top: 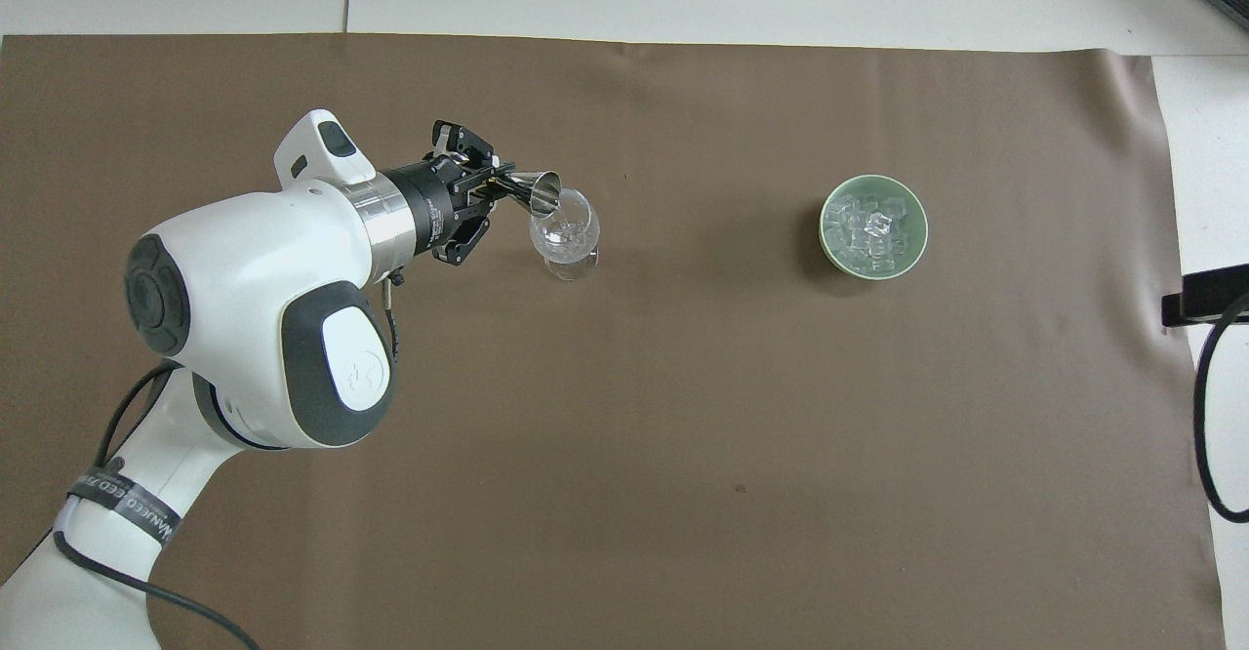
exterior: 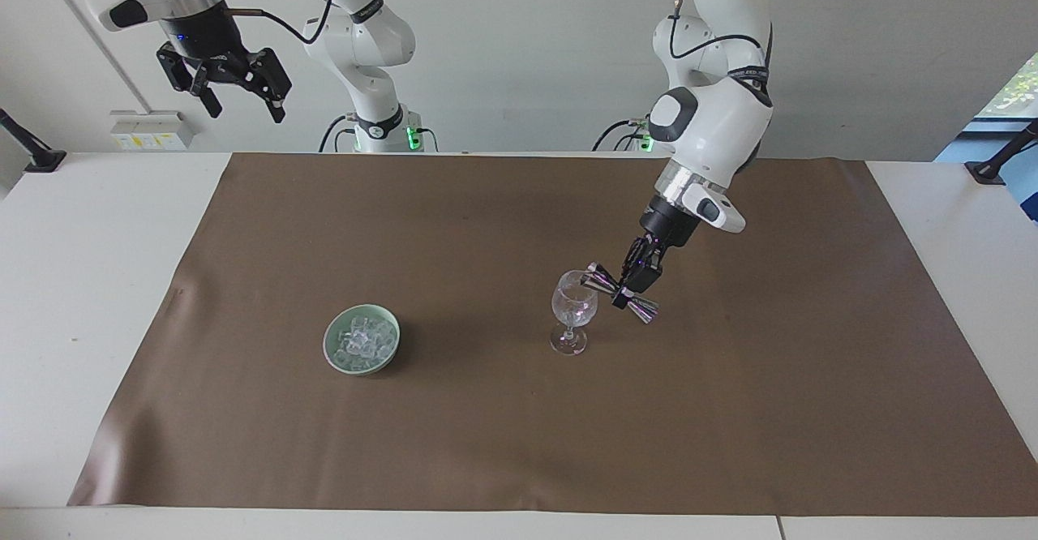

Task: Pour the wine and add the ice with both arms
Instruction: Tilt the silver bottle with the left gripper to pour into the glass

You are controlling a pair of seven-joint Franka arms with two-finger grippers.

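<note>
Now the left pincer [exterior: 631,285], pinching a steel measuring cup [exterior: 620,292] at its waist, tips its long axis down over the wine glass [exterior: 573,310], while the ice [exterior: 362,340] sits in the green bowl [exterior: 336,359] toward the right arm's end, away from the waiting, spread right pincer [exterior: 240,98].

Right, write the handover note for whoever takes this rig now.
Left gripper: shut on the metal jigger, tipped with its mouth at the rim of the stemmed glass.
Right gripper: open, raised over the right arm's end of the table, waiting.
Ice: all in the green bowl, beside the glass toward the right arm's end.
Done: jigger brought to the glass, pour under way.
Left: finish pouring, put the jigger down, add ice to the glass.
</note>
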